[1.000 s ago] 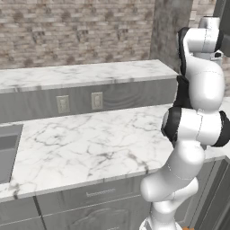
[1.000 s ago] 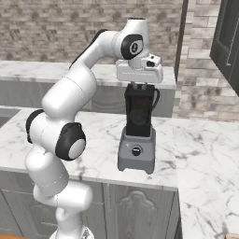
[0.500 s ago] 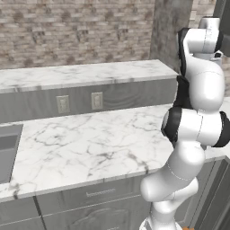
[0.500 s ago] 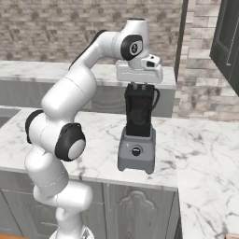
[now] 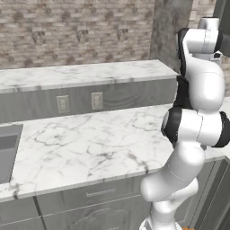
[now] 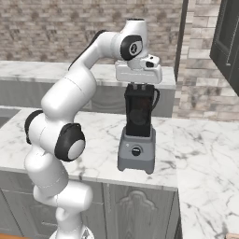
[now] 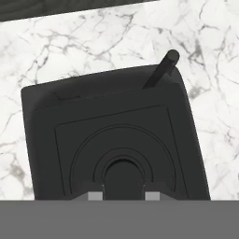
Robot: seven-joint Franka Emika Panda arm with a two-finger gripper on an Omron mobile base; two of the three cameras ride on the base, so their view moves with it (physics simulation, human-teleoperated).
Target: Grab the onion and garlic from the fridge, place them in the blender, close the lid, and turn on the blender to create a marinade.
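Note:
The blender (image 6: 136,151) stands on the marble counter, a grey wedge base carrying a tall black jar (image 6: 139,114). On top of the jar lies the black square lid (image 7: 116,135), flat and covering the opening. My gripper (image 6: 138,85) points straight down onto it. In the hand view my gripper (image 7: 123,196) has its fingertips (image 7: 95,196) on either side of the lid's round centre knob, shut on it. The jar's handle (image 7: 161,70) sticks out past the lid's far edge. The onion and garlic are hidden, and the fridge is out of view.
The marble counter (image 6: 98,135) runs left and right of the blender. A raised back ledge (image 5: 81,72) with wall outlets (image 5: 63,104) lies behind it. A sink (image 5: 6,152) is at the far left. A dark wall cabinet (image 6: 228,37) hangs at the upper right.

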